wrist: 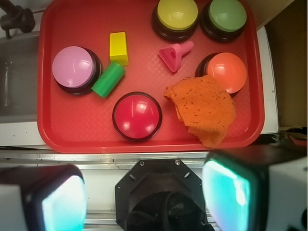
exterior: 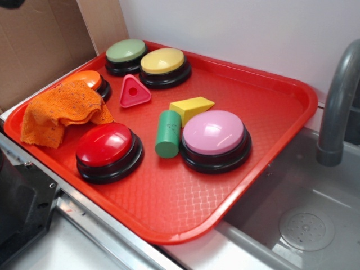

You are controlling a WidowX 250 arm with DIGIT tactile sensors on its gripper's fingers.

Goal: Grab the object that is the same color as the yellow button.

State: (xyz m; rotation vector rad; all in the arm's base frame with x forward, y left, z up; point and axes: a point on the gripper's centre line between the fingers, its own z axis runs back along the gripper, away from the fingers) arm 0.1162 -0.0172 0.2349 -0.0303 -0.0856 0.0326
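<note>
The yellow wedge block (exterior: 192,108) (wrist: 118,47) lies flat on the red tray (exterior: 270,107) (wrist: 72,19), near its middle, with nothing gripping it. Taking that block as the landmark: the green cylinder (exterior: 167,133) (wrist: 108,79) lies on its side just beside it, almost touching one end, and the pink-topped button (exterior: 215,139) (wrist: 75,69) sits close on the same side, against the cylinder. The pink triangle with a hole (exterior: 134,91) (wrist: 174,54) rests a little away from the block on its other side, and beyond that triangle stand the yellow button (exterior: 164,66) (wrist: 177,17) and, next to it, the green-topped button (exterior: 125,55) (wrist: 226,18), both at the tray's far edge. The red button (exterior: 108,151) (wrist: 137,116) stands apart from the block, past the cylinder toward the tray's near edge. Farthest from the block, an orange cloth (exterior: 59,111) (wrist: 204,108) lies crumpled and partly covers the orange-topped button (exterior: 90,80) (wrist: 226,71). The hand (wrist: 144,192) is well clear of the block, off the tray, its two fingers (wrist: 62,202) spread wide apart and holding nothing. The tray sits on a grey surface (exterior: 292,214) beside a grey faucet (exterior: 337,107).
</note>
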